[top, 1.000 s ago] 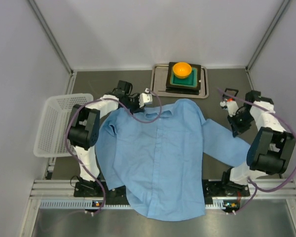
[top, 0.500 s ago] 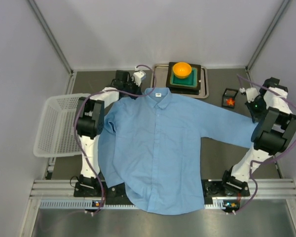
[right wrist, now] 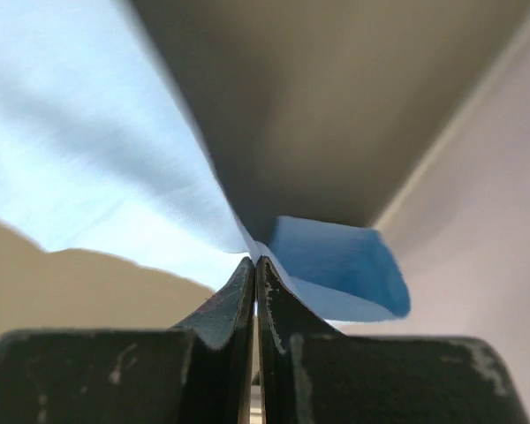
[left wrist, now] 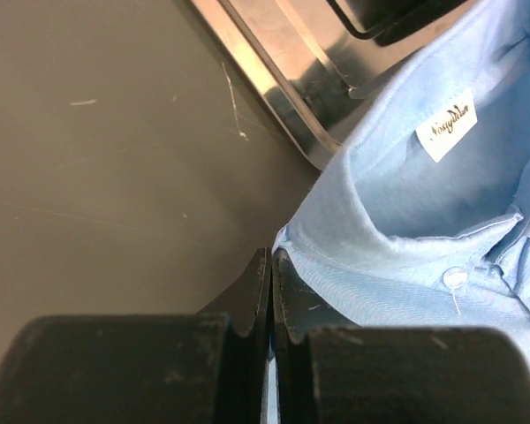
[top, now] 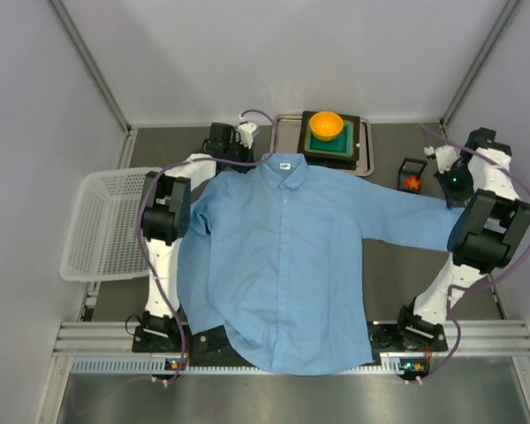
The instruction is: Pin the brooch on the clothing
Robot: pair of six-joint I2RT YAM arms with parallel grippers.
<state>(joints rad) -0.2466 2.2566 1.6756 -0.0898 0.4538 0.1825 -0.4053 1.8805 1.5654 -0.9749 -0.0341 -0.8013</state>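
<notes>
Right tool (right wrist: 254, 261) pinches the shirt (top: 274, 265) sleeve, with the brooch (top: 412, 183) near it.

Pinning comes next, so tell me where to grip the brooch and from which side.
Come straight down from above and pinch the brooch across its red-orange body. It lies in a small black box whose walls seem to block any sideways approach. The right tool is nearest, though shut on the shirt.

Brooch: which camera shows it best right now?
Top external: the brooch is a red-orange speck in a black box beside the sleeve of the shirt. Left wrist shows only collar and label; right wrist only pinched sleeve fabric. Neither shows the brooch.
</notes>
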